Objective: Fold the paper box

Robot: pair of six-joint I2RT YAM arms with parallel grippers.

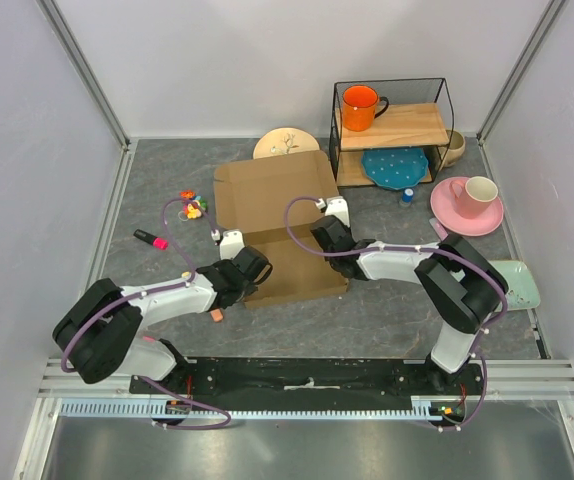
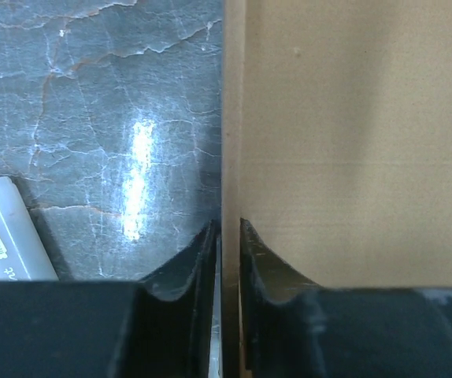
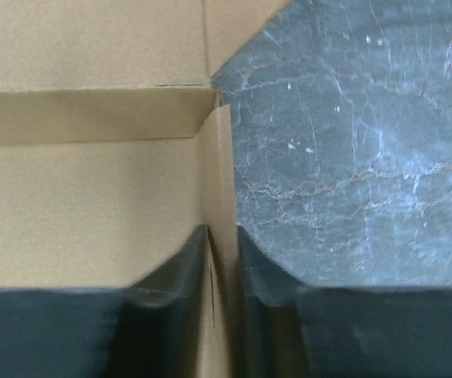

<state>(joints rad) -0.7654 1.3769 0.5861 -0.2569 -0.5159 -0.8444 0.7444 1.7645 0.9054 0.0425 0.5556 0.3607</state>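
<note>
Left gripper point(image 2: 227, 236) pinches box point(image 1: 272, 190) left wall; right gripper point(image 3: 221, 240) pinches right wall. Best raise both walls together, square to base, without crushing creases.

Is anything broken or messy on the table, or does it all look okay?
Nothing looks broken or spilled. The cardboard box is untorn, and the left gripper and right gripper each pinch one of its side walls. One oddity: a pale green dish at the far right seems to poke past the edge of the table.
</note>
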